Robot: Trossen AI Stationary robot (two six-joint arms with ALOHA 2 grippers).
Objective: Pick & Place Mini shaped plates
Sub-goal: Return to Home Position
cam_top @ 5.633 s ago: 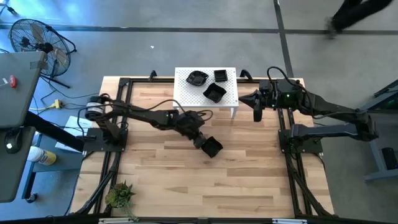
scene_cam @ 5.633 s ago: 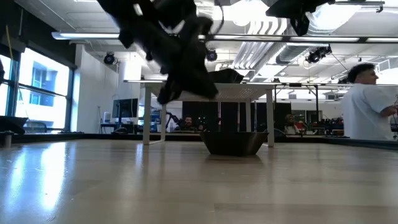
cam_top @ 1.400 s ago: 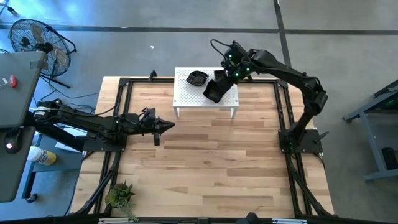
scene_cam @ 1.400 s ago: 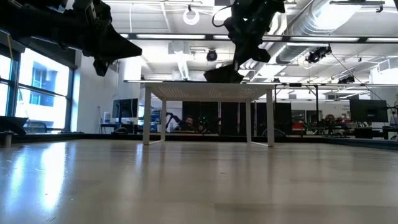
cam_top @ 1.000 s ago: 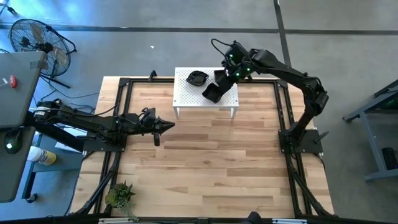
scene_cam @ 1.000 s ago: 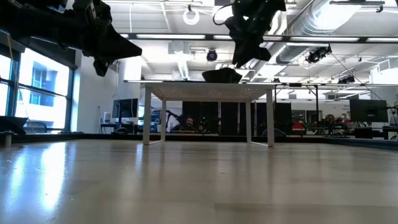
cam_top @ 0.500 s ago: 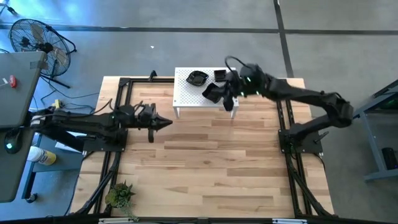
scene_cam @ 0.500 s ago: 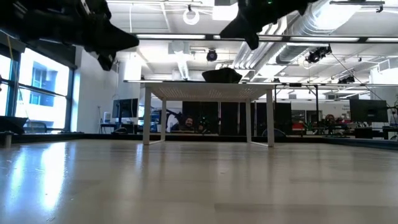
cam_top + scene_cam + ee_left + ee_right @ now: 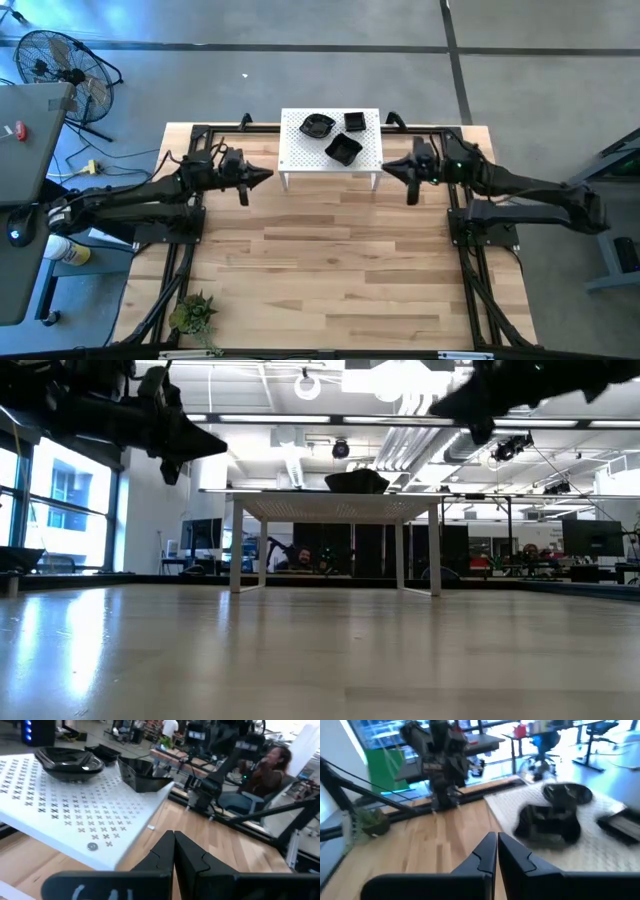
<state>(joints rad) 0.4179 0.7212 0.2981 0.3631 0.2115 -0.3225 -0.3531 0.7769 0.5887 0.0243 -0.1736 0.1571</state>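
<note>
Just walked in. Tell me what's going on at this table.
Two robot arms work at a wooden table with a white rack at its far end. Small black plates sit on the rack in three spots: a rounded plate, a square plate and a squarish plate nearer the front edge. Nothing is being carried. The left gripper and the right gripper are both shut and empty, hanging beside the rack, one on each side.
</note>
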